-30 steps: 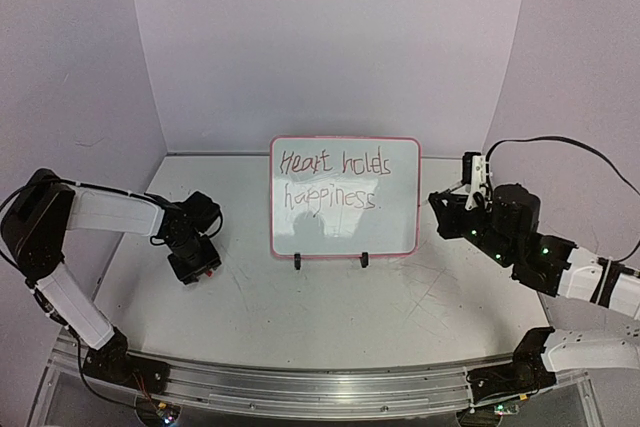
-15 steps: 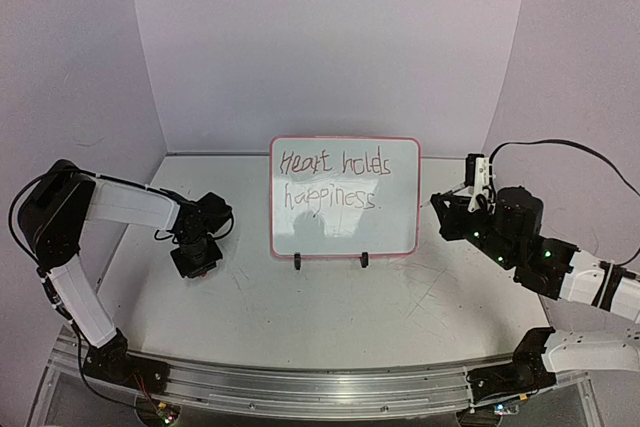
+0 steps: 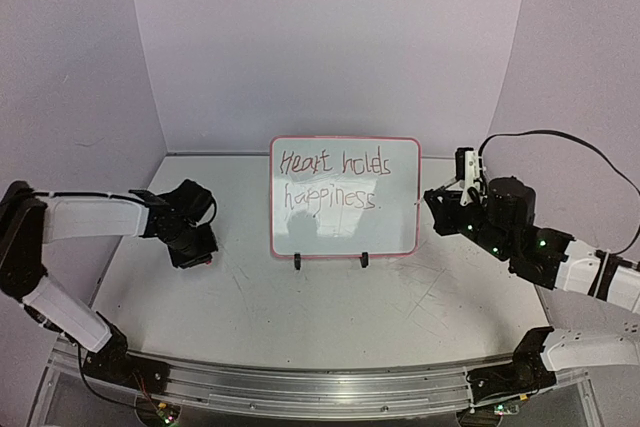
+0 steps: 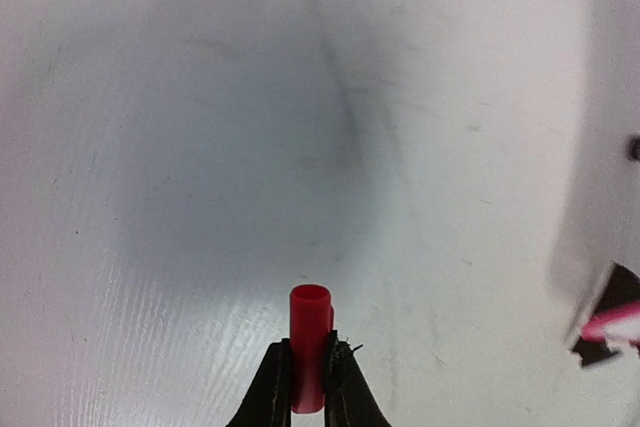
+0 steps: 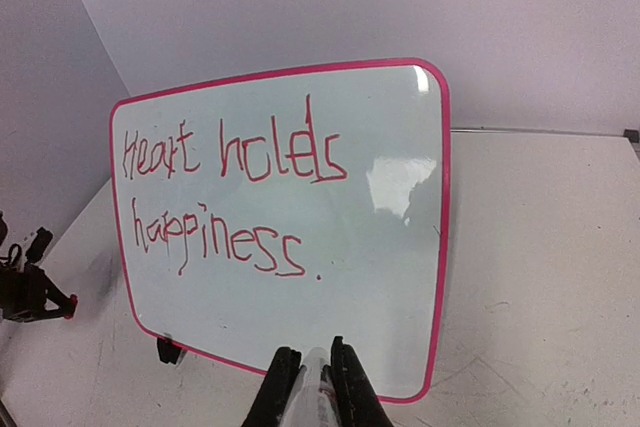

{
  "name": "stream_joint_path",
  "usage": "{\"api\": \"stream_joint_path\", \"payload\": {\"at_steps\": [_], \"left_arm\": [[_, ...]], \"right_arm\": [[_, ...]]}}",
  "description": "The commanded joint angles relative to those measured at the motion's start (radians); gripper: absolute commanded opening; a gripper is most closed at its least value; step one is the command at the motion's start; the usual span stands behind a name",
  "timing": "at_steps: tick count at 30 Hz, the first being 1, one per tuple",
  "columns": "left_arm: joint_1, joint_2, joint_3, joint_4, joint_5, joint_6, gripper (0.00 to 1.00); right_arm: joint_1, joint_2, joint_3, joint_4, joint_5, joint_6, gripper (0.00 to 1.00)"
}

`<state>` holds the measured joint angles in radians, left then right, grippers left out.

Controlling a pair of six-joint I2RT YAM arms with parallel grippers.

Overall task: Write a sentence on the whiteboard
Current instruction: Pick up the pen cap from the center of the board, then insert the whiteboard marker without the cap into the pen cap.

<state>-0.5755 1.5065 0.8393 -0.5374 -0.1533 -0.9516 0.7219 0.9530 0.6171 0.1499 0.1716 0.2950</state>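
A whiteboard (image 3: 345, 237) lettered "Heart holds happiness." in red is stood upright mid-table (image 3: 330, 317).
A red cap (image 4: 309, 342) is clamped in the left fingers (image 4: 268, 392) nearby; a pale slim object (image 5: 318, 392) is pinched in the right fingers (image 5: 275, 387).

My whiteboard (image 5: 300, 287) looks smooth and glossy, catching glare. The table (image 3: 330, 312) looks matt and scuffed, and the near rail (image 3: 320, 387) reads as bare metal.

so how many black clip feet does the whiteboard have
2. The left foot sits under the whiteboard bottom rim left of centre, the right foot right of centre. None look hidden.
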Motion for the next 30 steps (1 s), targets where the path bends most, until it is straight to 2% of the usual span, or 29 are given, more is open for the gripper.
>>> {"api": "stream_joint_path", "payload": {"at_steps": [1,5,7,8,10,15,17,21,24,30], "left_arm": [[-0.009,-0.271,-0.063,0.235,0.215,0.241,0.0],[-0.062,-0.368,-0.146,0.55,0.523,0.411,0.0],[-0.186,-0.361,-0.137,0.63,0.494,0.552,0.0],[-0.263,-0.35,-0.132,0.657,0.44,0.654,0.0],[-0.346,-0.311,-0.129,0.725,0.307,0.853,0.0],[-0.363,-0.234,-0.26,1.132,0.295,1.222,0.0],[-0.363,-0.188,-0.263,1.188,0.321,1.309,0.0],[-0.364,-0.117,-0.223,1.192,0.382,1.37,0.0],[-0.363,-0.092,-0.217,1.193,0.393,1.365,0.0],[-0.363,-0.091,-0.23,1.193,0.37,1.34,0.0]], "right_arm": [[-0.003,0.06,0.149,-0.039,-0.129,-0.09,0.0],[-0.004,0.186,0.329,-0.201,-0.316,-0.159,0.0],[-0.003,0.235,0.393,-0.253,-0.404,-0.174,0.0],[-0.003,0.254,0.417,-0.266,-0.449,-0.176,0.0],[-0.001,0.29,0.46,-0.285,-0.537,-0.177,0.0],[0.058,0.351,0.514,-0.306,-0.539,-0.165,0.0],[0.108,0.369,0.518,-0.298,-0.508,-0.156,0.0],[0.211,0.403,0.523,-0.244,-0.394,-0.137,0.0],[0.241,0.413,0.504,-0.165,-0.396,-0.104,0.0],[0.261,0.468,0.525,-0.156,-0.401,-0.087,0.0]]}}
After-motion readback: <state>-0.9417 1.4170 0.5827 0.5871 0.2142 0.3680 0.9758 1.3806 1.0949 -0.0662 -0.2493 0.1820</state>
